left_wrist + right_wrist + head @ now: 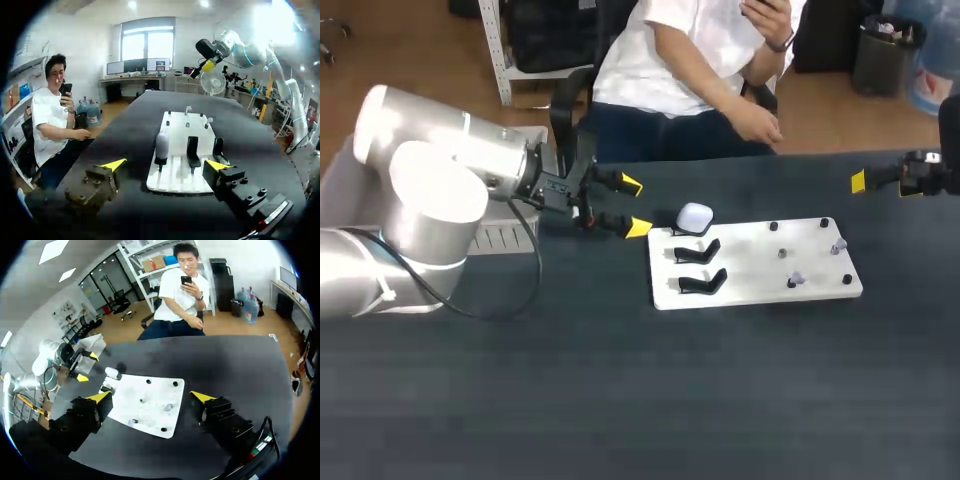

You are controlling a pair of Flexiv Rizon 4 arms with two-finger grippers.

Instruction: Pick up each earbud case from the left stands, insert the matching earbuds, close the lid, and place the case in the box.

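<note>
A white earbud case (695, 217) sits on the farthest of three black stands at the left end of a white board (760, 290). The other two stands (700, 267) are empty. Small earbuds (839, 244) rest on pegs at the board's right end. My left gripper (635, 207) stands open just left of the case, holding nothing. In the left wrist view the case (161, 145) is ahead of the open gripper (165, 165). My right gripper (865, 182) hovers at the far right, beyond the board. In its own view the right gripper (150, 396) is open beside the board (150, 415).
A pale grey tray-like thing (500, 238) lies behind my left arm at the table's left edge. The dark table top (640, 400) stretches wide in front of the board.
</note>
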